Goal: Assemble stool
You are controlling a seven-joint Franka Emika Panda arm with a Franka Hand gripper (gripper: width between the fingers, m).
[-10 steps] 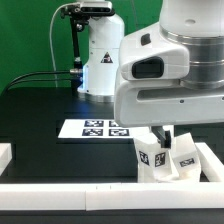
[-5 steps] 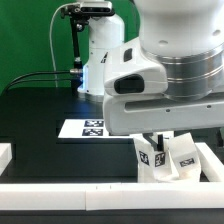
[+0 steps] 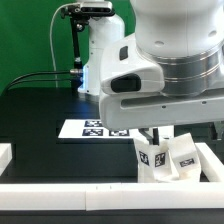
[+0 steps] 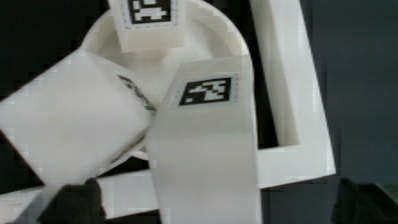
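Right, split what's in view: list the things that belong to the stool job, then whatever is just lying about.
Stool job: tagged leg on the exterior view's left; tagged leg on its right.
Lying about: marker board; white border rail; black table.

- I am seeing the stool legs [image 3: 152, 160] looking like smooth white plastic with a matt finish.
- The tags [image 4: 206, 91] on them are showing as flat black-and-white print.
- The table [image 3: 40, 115] is looking black and matt, giving back almost no reflection.
- The robot arm [image 3: 175, 30] is shining as glossy white plastic, and its band [image 3: 195, 78] is looking shiny silver and ribbed.
- The marker board [image 3: 68, 128] is appearing thin, flat, white and matt.
- The rails [image 3: 60, 187] are looking smooth and white; I am not able to tell their material.
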